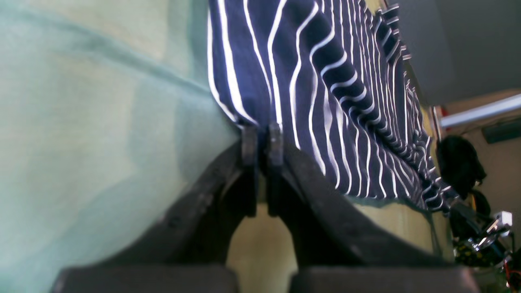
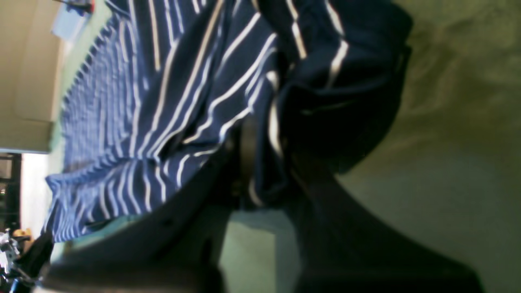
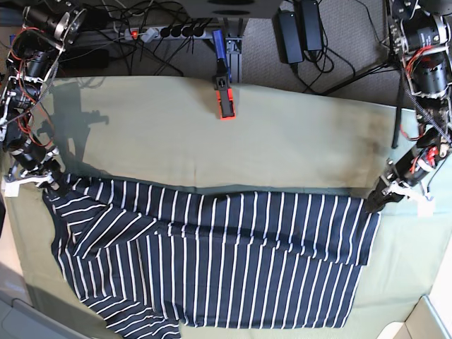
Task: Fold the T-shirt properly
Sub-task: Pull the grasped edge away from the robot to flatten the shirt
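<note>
Table covered by a pale green cloth (image 3: 282,148), creased, with a faint darker smudge toward its right side in the base view. Cloth runs to the near edge and both side edges of that view.

Directly on the cloth: the T-shirt (image 3: 233,261), navy with thin white stripes, spread wide across the near half. Upper edge runs almost straight from left to right. Left part rumpled, a sleeve folded at an angle; lower left hem reaches the table's near edge.

A clamp (image 3: 225,104), orange and black, sits on the cloth at the far edge, middle.

Beyond the far edge: floor with cables and a power strip (image 3: 169,31).
</note>
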